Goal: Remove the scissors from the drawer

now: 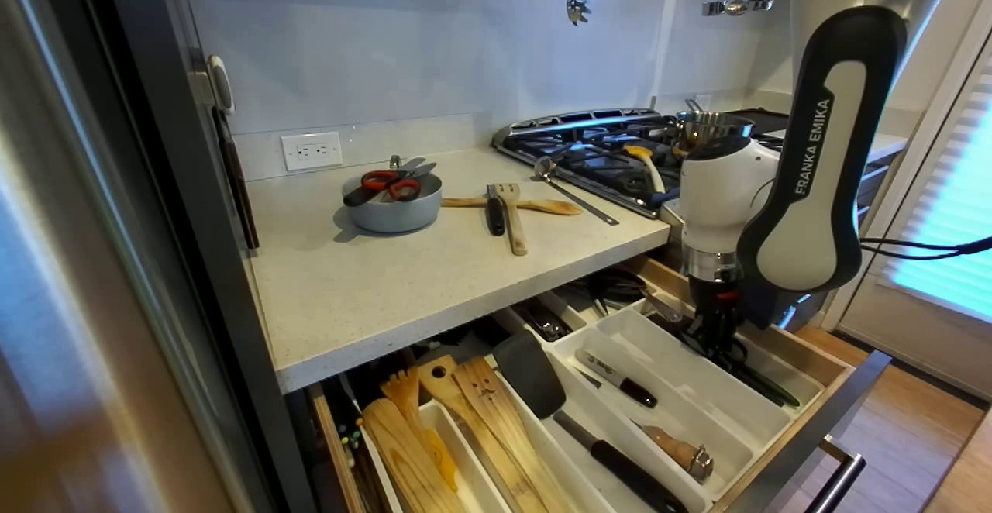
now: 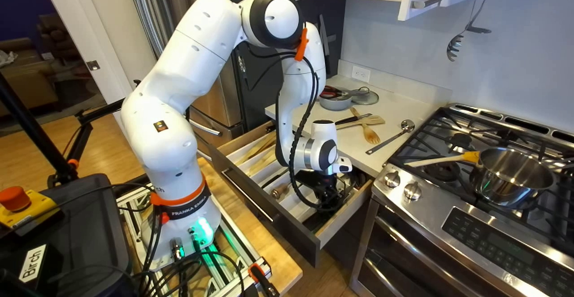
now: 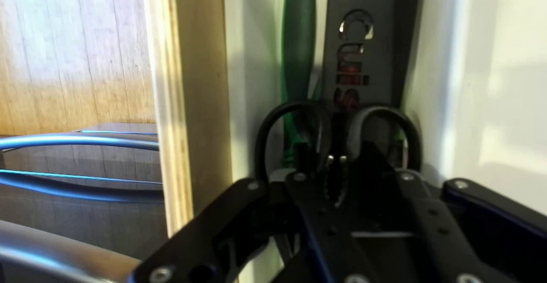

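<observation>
Inside the drawer (image 3: 173, 116), black scissors (image 3: 354, 140) are near a grey tool (image 3: 382, 54) lettered “Cuis”, the end effector (image 3: 337, 157) at their handles (image 3: 415, 140); whether clenched, I cannot tell. The arm (image 1: 821, 187) reads “FRANKA EMIKA”; a white label (image 2: 34, 263), “Birch”.

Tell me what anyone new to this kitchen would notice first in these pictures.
Most likely the big white robot arm, arched over the open drawer in an exterior view. Next, perhaps, the wrist view's close-up: the dark gripper right at the black loop-handled scissors. In both exterior views, red-handled scissors also stand out on the counter, lying on top of the grey bowl.
</observation>
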Motion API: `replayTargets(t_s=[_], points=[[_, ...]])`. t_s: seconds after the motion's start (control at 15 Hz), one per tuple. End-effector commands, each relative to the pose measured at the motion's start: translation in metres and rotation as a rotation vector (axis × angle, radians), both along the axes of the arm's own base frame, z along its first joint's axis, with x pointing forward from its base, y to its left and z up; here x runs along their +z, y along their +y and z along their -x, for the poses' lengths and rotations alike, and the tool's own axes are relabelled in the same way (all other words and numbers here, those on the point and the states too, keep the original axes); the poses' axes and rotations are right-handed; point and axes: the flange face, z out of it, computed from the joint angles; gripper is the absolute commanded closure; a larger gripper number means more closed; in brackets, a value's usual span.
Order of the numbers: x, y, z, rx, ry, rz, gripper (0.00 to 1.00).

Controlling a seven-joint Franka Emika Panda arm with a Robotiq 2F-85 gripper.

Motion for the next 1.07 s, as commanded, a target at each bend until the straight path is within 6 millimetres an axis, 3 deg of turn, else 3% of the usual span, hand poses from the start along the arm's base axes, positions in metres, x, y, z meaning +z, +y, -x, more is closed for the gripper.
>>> replayTargets(t_s=[0.0,0.27,0.4,0.8,0.87,1.0], points=[[0.018,-0.006,0.009,-0.03,-0.035,0.011,0.92],[0.059,-0.018,0.031,-0.03,-0.111,-0.028,0.92],[0.079,-0.014,0.048,0.023,-0.146,-0.075,0.92],[0.157,0.034,0.095,0.313,-0.318,-0.181,0.92],[0.155,0.024,0.073,0.348,-0.329,-0.165,0.92],[0.177,0.031,0.079,0.403,-0.362,-0.171,0.92]])
